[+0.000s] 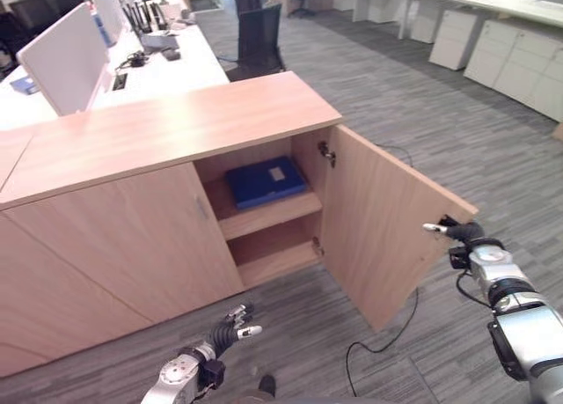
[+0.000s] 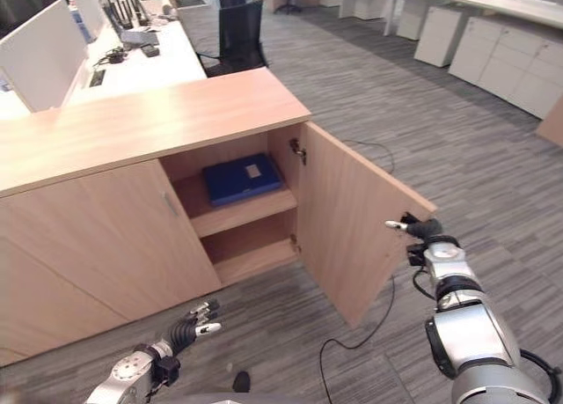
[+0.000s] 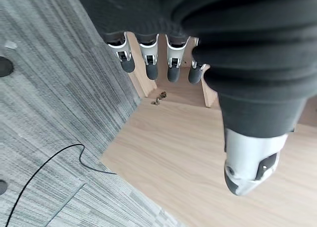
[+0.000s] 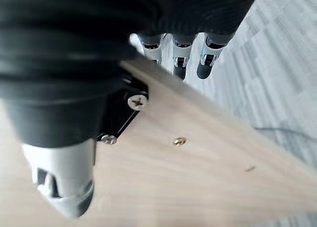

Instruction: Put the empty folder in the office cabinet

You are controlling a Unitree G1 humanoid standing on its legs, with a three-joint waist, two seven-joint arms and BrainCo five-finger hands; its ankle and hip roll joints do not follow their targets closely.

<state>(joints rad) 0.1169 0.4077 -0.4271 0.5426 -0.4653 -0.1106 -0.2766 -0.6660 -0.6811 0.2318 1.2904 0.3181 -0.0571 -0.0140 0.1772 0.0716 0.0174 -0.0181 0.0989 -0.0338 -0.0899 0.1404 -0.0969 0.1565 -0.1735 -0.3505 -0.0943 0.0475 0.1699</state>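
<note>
Blue folder (image 1: pixel 266 182) lies on upper cabinet shelf (image 1: pixel 268 215). Right hand (image 1: pixel 462 235) fingers hooked over open door (image 1: pixel 378 224) edge; left hand (image 1: pixel 230 328) relaxed, empty. Next: swing door shut.

Open door (image 1: pixel 378 228) leaves both shelves (image 1: pixel 264 217) reachable.

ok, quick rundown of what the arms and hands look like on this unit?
Both arms are silver-grey cylindrical segments with dark joint bands. The left hand and right hand have silver fingers with dark rounded tips and a thicker silver thumb. A dark ribbed cover wraps the back of each hand and the wrist. No markings are legible.
</note>
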